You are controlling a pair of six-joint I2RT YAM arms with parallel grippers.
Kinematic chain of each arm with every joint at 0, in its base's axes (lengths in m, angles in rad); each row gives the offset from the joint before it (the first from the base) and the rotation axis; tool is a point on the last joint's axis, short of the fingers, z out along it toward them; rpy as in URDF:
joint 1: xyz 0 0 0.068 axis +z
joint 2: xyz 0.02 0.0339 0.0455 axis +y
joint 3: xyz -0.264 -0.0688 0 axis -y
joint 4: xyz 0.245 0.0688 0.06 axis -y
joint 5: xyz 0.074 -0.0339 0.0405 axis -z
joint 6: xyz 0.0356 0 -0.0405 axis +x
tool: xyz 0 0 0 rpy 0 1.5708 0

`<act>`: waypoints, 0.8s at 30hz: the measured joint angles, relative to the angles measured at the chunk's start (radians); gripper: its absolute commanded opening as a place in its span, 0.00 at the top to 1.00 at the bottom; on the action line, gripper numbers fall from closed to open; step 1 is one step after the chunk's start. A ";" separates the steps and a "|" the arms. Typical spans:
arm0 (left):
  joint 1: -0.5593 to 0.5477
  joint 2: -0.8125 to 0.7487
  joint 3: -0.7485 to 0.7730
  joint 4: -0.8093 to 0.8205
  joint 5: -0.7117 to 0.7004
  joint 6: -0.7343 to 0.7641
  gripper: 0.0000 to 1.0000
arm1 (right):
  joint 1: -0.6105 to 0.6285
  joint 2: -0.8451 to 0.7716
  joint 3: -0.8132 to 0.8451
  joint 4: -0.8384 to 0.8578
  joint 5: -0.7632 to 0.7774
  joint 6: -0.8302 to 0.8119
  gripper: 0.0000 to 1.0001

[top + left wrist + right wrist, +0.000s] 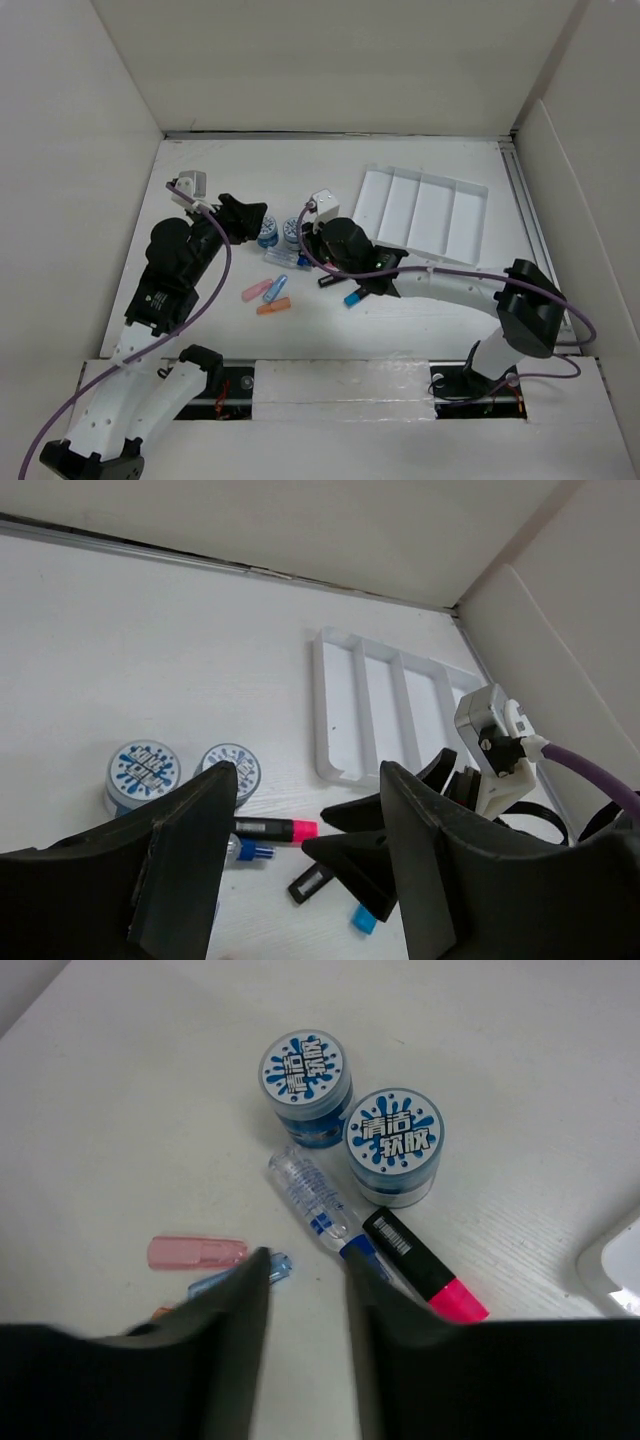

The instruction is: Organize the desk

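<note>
Right gripper [305,1265]: fingers narrowly apart, nothing clamped.
Desk [100,1130]: beneath both pairs of fingers, bare in the right pair's gap.
Tubs: first tub [305,1085] and second tub [393,1145] beyond the right fingertips.
Clear pen [310,1200]: runs up to one right finger, highlighter [420,1265] alongside.
Pink cap [197,1252]: outside the other finger.
Left gripper [307,780]: fingers wide apart, empty; tray [320,700] beyond them.

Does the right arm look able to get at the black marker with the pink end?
Probably yes. The right pincer hangs right over the black marker, jaws slightly apart and empty, and nothing covers the marker. The clear pen lies close beside it and might get nudged.
</note>
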 measured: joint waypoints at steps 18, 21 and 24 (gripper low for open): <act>0.000 -0.084 -0.036 -0.006 -0.081 0.040 0.54 | -0.101 0.298 0.272 -0.128 -0.064 -0.007 0.00; 0.000 -0.083 -0.036 -0.006 -0.087 0.040 0.53 | -0.101 0.336 0.297 -0.156 -0.051 -0.007 0.00; 0.000 -0.083 -0.036 -0.006 -0.088 0.040 0.52 | -0.104 0.386 0.332 -0.186 -0.029 -0.011 0.00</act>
